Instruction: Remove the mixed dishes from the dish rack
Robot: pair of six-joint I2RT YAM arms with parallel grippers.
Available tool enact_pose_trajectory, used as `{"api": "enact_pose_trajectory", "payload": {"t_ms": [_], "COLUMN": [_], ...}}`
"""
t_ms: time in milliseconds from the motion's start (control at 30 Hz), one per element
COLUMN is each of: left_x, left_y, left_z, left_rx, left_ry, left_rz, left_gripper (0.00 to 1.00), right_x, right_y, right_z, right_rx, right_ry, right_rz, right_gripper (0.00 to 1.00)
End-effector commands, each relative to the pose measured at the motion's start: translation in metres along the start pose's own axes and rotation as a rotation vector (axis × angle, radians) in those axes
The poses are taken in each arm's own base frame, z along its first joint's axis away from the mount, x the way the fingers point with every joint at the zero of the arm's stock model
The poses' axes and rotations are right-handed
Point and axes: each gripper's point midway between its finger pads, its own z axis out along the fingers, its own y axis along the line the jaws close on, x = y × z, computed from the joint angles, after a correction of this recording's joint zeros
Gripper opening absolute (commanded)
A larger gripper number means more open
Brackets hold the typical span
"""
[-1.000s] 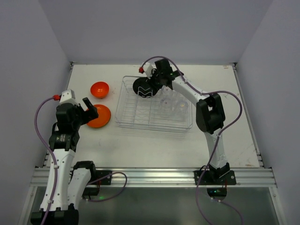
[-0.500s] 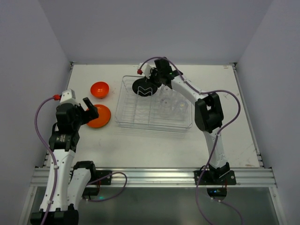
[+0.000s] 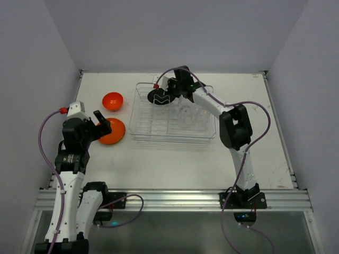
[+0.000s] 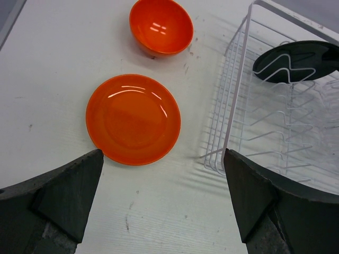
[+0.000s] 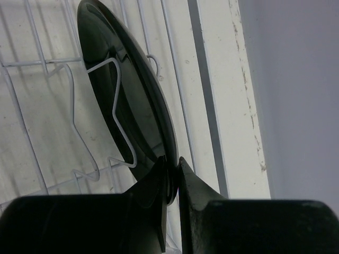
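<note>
The clear dish rack (image 3: 140, 132) stands mid-table; its wire dividers show in the left wrist view (image 4: 233, 121). A black plate (image 3: 160, 97) stands on edge at the rack's far left corner, also in the left wrist view (image 4: 296, 61) and the right wrist view (image 5: 127, 100). My right gripper (image 5: 172, 174) is shut on the black plate's rim, seen from above at the rack's back (image 3: 170, 94). Clear tumblers (image 3: 193, 117) sit in the rack's right half. The red-orange plate (image 3: 112, 131) and orange bowl (image 3: 113, 101) lie on the table left of the rack. My left gripper (image 3: 100, 123) hovers open over that plate's near left.
The red-orange plate (image 4: 133, 119) and orange bowl (image 4: 160, 26) also show in the left wrist view, with the rack's left wall close to their right. Grey walls enclose the table on three sides. The right arm's cable loops over the rack's back.
My right gripper has moved toward the back left with the black plate, and the rack has shifted a little that way. The left arm has stayed still.
</note>
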Motion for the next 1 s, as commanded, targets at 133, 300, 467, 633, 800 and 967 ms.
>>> {"api": "enact_pose_trajectory", "payload": {"t_ms": [133, 300, 467, 633, 800, 967], "left_x": [-0.01, -0.011, -0.013, -0.013, -0.019, -0.022], "left_y": [-0.012, -0.013, -0.013, -0.014, -0.014, -0.014], "left_z": [-0.005, -0.005, -0.007, -0.008, -0.015, -0.018], "left_rx": [0.067, 0.071, 0.071, 0.075, 0.079, 0.08], "left_ry": [-0.046, -0.052, -0.061, -0.061, -0.098, -0.118], "left_rz": [0.027, 0.029, 0.029, 0.031, 0.031, 0.025], "left_gripper": [1.0, 1.0, 1.0, 1.0, 1.0, 1.0], "right_x": [-0.026, -0.045, -0.06, -0.076, -0.086, -0.114], "right_y": [-0.024, -0.035, -0.047, -0.06, -0.071, -0.087], "right_z": [-0.013, -0.035, -0.056, -0.075, -0.097, -0.135], "right_rx": [0.04, 0.07, 0.114, 0.169, 0.242, 0.3], "right_ry": [-0.075, -0.11, -0.138, -0.177, -0.209, -0.287], "right_rz": [-0.157, -0.118, -0.084, -0.022, 0.019, 0.211], "right_gripper": [0.0, 0.0, 0.0, 0.0, 0.0, 0.0]}}
